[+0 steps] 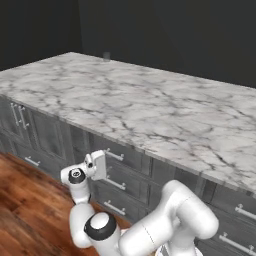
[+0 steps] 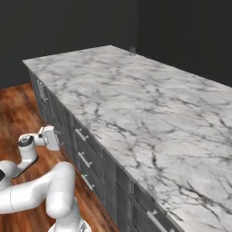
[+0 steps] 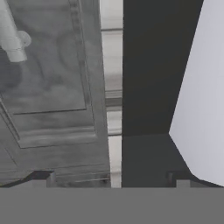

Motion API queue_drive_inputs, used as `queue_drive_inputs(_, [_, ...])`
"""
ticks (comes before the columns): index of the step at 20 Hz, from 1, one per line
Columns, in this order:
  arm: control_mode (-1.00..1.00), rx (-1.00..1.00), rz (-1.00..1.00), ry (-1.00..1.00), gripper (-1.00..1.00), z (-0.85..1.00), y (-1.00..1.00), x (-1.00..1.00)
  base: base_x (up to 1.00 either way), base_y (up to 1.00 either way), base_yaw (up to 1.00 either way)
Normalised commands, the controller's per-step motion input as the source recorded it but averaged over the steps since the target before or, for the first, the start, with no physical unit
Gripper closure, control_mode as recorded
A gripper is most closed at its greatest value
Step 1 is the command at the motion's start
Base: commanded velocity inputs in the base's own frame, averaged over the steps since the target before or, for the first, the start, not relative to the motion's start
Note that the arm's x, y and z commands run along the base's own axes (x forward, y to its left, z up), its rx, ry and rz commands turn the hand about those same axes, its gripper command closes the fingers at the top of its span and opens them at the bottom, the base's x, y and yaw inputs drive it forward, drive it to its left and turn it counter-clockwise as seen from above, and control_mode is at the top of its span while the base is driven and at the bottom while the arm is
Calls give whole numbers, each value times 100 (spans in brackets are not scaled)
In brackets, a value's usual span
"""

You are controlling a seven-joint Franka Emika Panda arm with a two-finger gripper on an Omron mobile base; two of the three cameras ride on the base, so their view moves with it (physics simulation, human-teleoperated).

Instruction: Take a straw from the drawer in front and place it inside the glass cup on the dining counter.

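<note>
Drawer (image 1: 120,156): shut, top row of the dark-grey cabinet front, silver bar handle (image 1: 114,155) just beside the claw (image 1: 98,165), which hangs level with it, close to the panel. Straw not seen.

Glass cup (image 1: 106,56): far across the dining counter (image 1: 150,110) from the claw, near the back edge, small and faint. Right base view puts it at (image 2: 132,50), well apart from the claw (image 2: 52,138).

Claw state: fingertips (image 3: 43,178) stand wide apart at the hand view's bottom, nothing between them. Drawer face (image 3: 48,87) and handle end (image 3: 12,37) are close ahead.
</note>
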Motion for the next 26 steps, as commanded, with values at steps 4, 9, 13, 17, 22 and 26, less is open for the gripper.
queue_drive_inputs(4, [-100,3,13,0,-100,-33,-14,34,0,0,0])
queue_drive_inputs(9, [-100,3,13,0,-100,-27,-15,41,0,0,0])
queue_drive_inputs(13, [-100,1,14,0,-100,-36,-13,52,0,0,0])
queue_drive_inputs(17, [-100,0,13,0,-100,-36,-13,54,0,0,0])
queue_drive_inputs(22, [-100,0,11,0,-100,-35,-7,46,0,0,0])
queue_drive_inputs(26, [-100,0,9,0,-100,-35,-4,42,0,0,0])
